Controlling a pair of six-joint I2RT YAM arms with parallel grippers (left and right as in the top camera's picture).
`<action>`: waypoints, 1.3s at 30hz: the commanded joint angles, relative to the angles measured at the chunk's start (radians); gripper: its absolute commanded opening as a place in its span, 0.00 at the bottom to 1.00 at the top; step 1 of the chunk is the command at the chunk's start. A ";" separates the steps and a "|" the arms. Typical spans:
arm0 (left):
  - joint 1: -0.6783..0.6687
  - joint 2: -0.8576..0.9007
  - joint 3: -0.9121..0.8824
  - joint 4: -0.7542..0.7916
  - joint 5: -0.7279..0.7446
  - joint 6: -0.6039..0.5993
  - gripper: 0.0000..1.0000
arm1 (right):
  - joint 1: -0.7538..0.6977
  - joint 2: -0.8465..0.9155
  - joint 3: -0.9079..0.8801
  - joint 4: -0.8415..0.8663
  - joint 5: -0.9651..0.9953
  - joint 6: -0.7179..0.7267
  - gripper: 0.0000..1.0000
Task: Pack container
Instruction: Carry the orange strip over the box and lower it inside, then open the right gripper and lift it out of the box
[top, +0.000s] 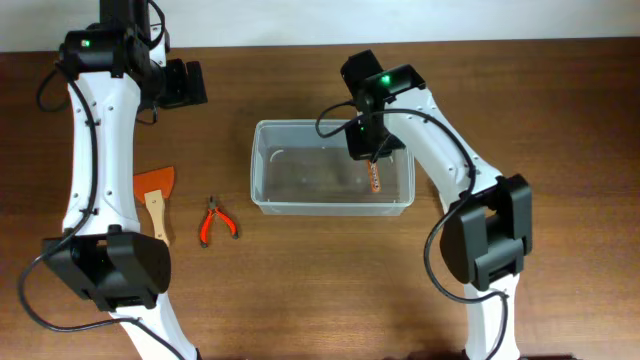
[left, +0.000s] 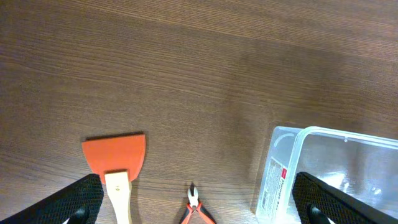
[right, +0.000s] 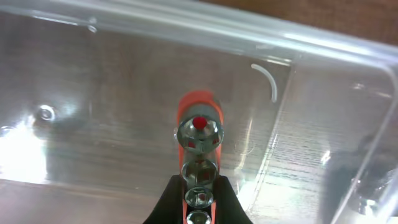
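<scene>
The right gripper (top: 366, 140) clamps an orange socket rail (right: 198, 134) at the container's (top: 258, 165) 3 o'clock end, while the left gripper (top: 183, 84) hangs spread open toward the table's (top: 300, 285) 10 o'clock.

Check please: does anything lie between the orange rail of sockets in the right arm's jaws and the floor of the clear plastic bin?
Nothing visible does. The orange rail of metal sockets hangs over the open, lidless clear rectangular plastic bin, and the bin floor beneath it looks bare.

Glossy clear plastic container (top: 331, 181); wood-grain table (top: 300, 290)
</scene>
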 joint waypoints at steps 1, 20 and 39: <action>0.000 -0.011 0.008 0.000 -0.010 0.005 0.99 | 0.002 0.034 0.013 -0.002 0.009 0.010 0.04; 0.000 -0.011 0.008 0.000 -0.010 0.005 0.99 | 0.001 0.098 0.004 -0.007 0.009 0.010 0.24; 0.000 -0.011 0.008 0.000 -0.010 0.005 0.99 | -0.035 0.051 0.319 -0.229 0.054 -0.021 0.57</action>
